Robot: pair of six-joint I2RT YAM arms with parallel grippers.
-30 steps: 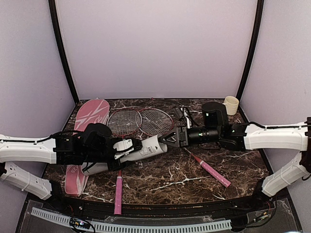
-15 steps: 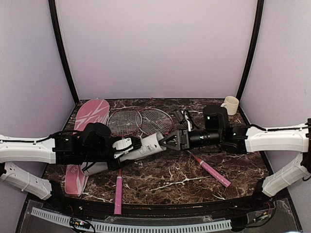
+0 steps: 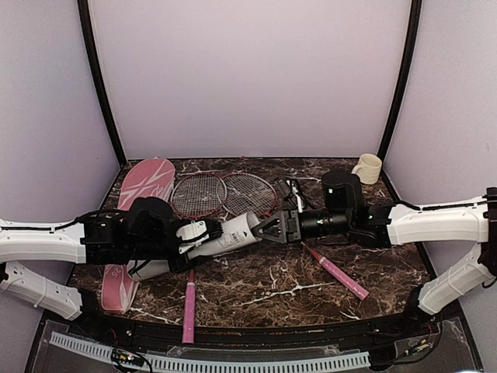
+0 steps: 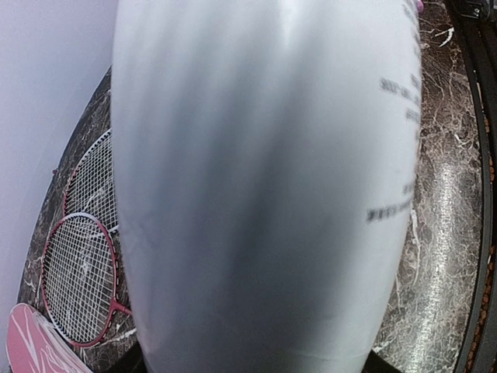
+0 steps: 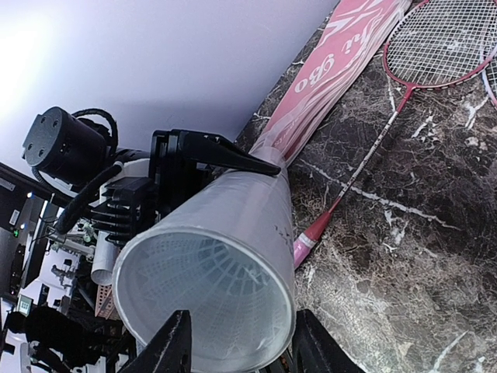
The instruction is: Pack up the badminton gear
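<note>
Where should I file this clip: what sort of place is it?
Probably a robot test booth, not a court: plain lilac walls close in a marble-patterned table, left arm and right arm mounted at its near edge.

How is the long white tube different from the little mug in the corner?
The white tube is long and slim; the mug is short and stubby. The tube is held sideways by the left gripper; the mug stands upright on the table near the back right corner, with nothing holding it. The tube is white; the mug is cream. Both are round and hollow, with an open end.
</note>
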